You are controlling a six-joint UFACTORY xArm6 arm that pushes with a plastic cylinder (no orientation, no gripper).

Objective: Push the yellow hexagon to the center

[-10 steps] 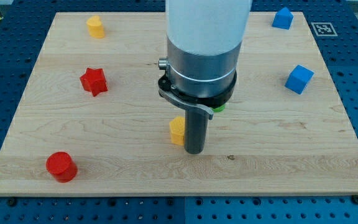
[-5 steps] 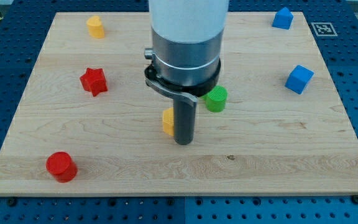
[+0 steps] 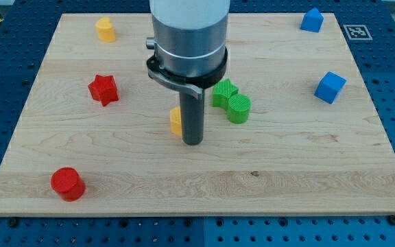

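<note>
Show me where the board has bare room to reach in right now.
Free: the bottom strip right of the red cylinder, and the stretch between the green blocks and the blue cube. Crowded: mid-board, where my tip touches the yellow hexagon beside the greens.

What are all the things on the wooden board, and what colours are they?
Yellow hexagon block: 1, yellow, near the board's middle, mostly hidden behind the rod, on its left side in the view.
Yellow block of unclear shape: 1, yellow, top left.
Red star block: 1, red, left side.
Red cylinder block: 1, red, bottom left.
Green blocks: 2, green, right of the rod, touching each other; a round one and one of unclear shape behind it.
Blue blocks: 2, blue; one at top right, a cube at the right side.
Wooden board: 1, light wood, on a blue table.
My tip: 1, dark rod end, right beside the yellow hexagon block.
</note>
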